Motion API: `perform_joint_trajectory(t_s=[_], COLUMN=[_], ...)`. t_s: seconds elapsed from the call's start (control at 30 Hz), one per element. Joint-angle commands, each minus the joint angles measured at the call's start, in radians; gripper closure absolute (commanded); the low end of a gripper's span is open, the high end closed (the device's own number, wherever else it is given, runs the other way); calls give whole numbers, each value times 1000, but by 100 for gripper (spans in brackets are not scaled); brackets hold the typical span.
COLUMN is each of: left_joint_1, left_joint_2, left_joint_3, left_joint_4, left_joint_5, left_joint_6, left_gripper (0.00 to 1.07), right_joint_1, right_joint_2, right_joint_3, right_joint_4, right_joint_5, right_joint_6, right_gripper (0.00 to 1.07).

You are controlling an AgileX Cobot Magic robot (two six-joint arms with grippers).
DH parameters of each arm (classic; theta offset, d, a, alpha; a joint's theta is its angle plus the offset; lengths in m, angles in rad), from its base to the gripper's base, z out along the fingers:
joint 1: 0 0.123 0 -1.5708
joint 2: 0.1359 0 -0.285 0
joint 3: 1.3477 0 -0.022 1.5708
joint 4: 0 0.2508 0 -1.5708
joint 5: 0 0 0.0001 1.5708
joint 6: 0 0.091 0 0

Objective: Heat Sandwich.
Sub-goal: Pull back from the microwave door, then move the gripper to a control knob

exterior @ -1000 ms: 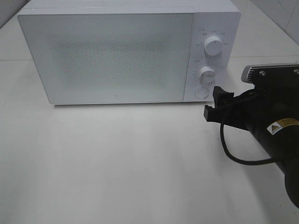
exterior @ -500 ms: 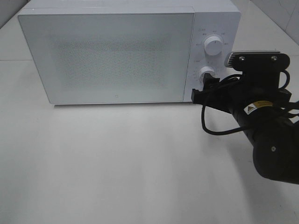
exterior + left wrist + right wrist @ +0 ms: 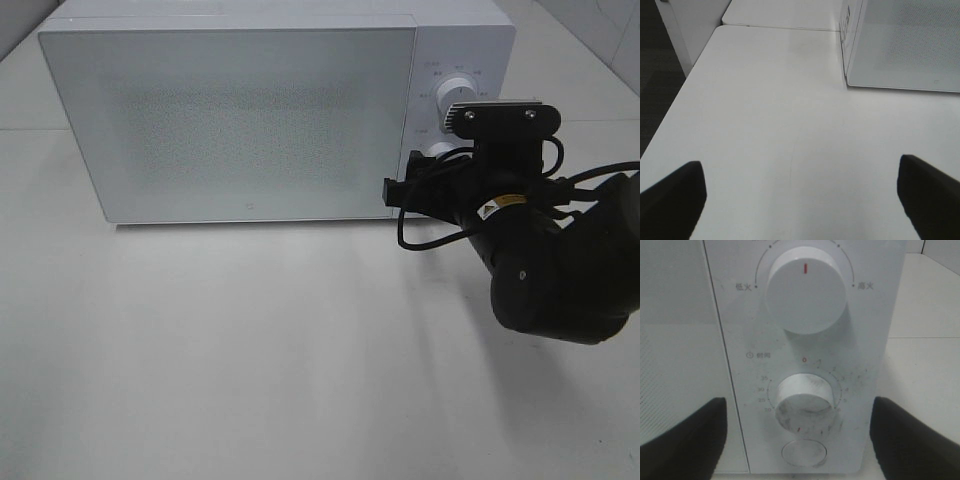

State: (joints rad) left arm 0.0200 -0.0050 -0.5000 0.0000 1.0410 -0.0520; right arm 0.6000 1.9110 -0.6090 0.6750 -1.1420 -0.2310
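A white bench [image 3: 250, 350] fills most of the exterior high view, its top bare and matte with faint scuffs. At the back of the bench stands a white microwave [image 3: 240, 120], its frosted door [image 3: 230, 115] shut and its control panel at its right end. The left wrist view shows a seam where a second white top [image 3: 780, 12] butts against the far edge of the bench, and dark floor [image 3: 652, 75] beyond the bench's edge. Pale wall tiles [image 3: 615, 35] show past the far right corner of the bench.

The sandwich shows in none of the views, and the frosted door hides the inside of the microwave, so I cannot tell where it is.

The left tool [image 3: 800, 197] hangs over open bench in front of the microwave, fingers [image 3: 670, 197] wide apart, nothing between them. The right tool [image 3: 797, 440] faces the control panel, fingers [image 3: 685, 437] apart and empty. The upper dial [image 3: 806, 290], the lower dial [image 3: 804, 402] and the round button [image 3: 804, 452] lie ahead of it.

A second ago the right arm was out near the right edge of the bench, its tool clear of the panel. It has since swung in, and the tool's tip now overlaps the door's right edge, hiding the button and part of both dials from above. The microwave has not moved.
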Motion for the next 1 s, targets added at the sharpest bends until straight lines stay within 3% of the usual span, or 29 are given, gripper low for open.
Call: perform_joint_trajectory(t_s=[0.03,0.77,1.0], left_joint_1=[2,2,2], left_joint_2=[-26,-26,-26], left_joint_3=[3,3,3], left_joint_4=[0,0,0], left_joint_5=[-5,-5,-5], left_joint_6=[1,1,1], left_gripper=[9,9,9], right_joint_1=[-34,-55,-55], right_joint_2=[17,88,88], right_joint_3=[-37,-102,-102], right_joint_4=[-40,-67,-67], right_joint_5=[19,25,29], right_joint_6=[5,12,12], right_gripper=[31,32,62])
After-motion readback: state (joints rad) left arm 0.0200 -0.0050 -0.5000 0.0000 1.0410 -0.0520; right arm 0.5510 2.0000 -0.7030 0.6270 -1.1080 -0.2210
